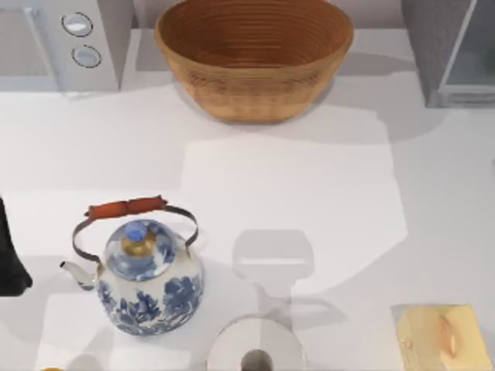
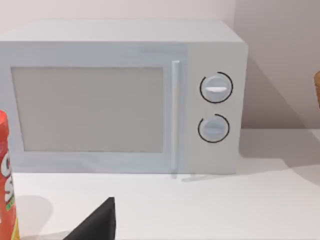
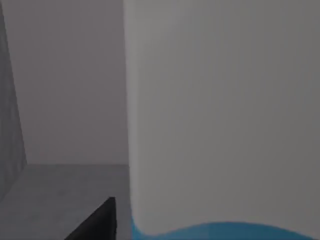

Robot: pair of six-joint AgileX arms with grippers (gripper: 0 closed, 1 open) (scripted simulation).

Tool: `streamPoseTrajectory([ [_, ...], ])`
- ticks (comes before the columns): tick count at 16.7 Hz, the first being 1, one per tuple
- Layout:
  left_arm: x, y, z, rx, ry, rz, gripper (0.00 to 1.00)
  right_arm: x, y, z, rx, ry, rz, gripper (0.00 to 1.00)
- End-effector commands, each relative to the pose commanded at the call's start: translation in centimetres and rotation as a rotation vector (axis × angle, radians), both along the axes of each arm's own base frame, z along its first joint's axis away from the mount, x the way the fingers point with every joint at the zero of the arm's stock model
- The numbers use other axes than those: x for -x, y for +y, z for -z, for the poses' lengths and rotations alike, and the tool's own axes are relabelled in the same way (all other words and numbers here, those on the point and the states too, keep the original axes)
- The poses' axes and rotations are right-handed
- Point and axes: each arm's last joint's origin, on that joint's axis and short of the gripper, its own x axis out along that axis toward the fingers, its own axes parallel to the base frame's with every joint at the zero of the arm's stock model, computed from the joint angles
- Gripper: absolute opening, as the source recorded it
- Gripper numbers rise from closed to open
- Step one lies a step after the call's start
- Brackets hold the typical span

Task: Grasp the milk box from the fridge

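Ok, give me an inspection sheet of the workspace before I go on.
Surface: white table, patched with shadows.
Job's things: white carton with a blue band, the milk box, close to the right wrist camera, inside the grey boxy fridge at back right.
Clutter: white two-knob microwave, woven brown basket, blue-flowered white kettle, white paper roll, pale yellow slotted box, orange-red can.
Grippers: right gripper inside fridge near milk box, contact unclear; left gripper parked at left, facing microwave.
Cables: nothing seen.
Surroundings: plain wall.
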Motion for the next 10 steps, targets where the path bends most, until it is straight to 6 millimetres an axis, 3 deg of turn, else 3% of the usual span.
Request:
streamPoseTrajectory([
  [10,0.0,0.0,0.0,0.0,0.0,0.0,1.0,0.0,0.0,0.0,0.0,0.0,0.0,0.17],
])
